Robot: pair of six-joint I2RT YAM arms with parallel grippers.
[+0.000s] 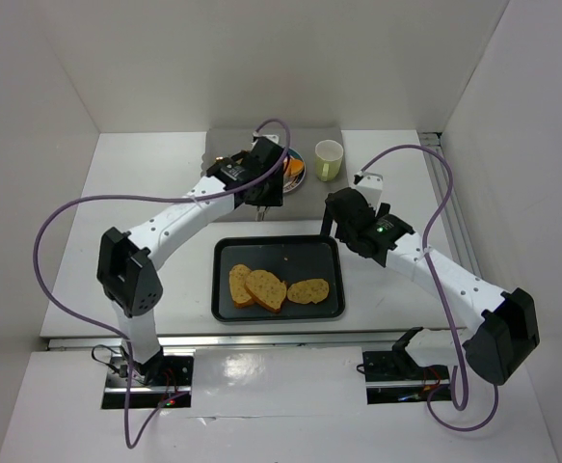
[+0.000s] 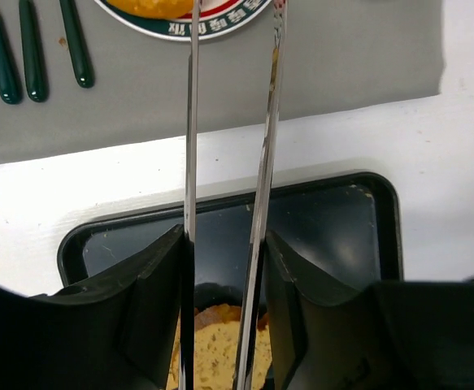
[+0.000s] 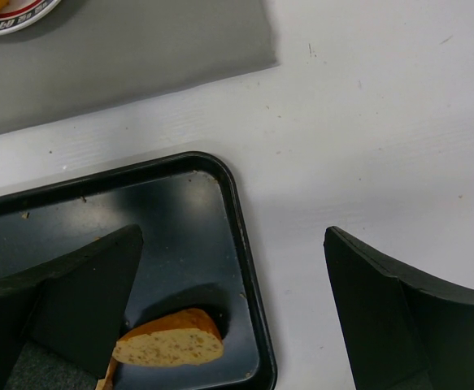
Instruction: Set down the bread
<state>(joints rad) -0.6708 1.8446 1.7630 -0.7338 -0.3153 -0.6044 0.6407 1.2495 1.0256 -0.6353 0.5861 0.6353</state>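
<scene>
Three golden, crusty bread slices (image 1: 266, 289) lie in a row on a black tray (image 1: 279, 241). My left gripper (image 1: 264, 193) hovers past the tray's far edge, shut on thin metal tongs (image 2: 192, 122). The two blades of the tongs stop short of a plate (image 2: 220, 20) that holds an orange-yellow baked piece (image 2: 151, 6). One slice (image 2: 216, 349) shows between the left fingers (image 2: 151, 276). My right gripper (image 1: 334, 217) is open and empty above the tray's far right corner (image 3: 245, 244). The rightmost slice (image 3: 167, 345) lies just below its left finger (image 3: 82, 284).
The plate (image 1: 295, 170) sits on a grey mat (image 1: 223, 140) behind the tray. A pale yellow cup (image 1: 329, 160) stands right of the plate. Three dark green sticks (image 2: 29, 49) lie on the mat. White walls enclose the table.
</scene>
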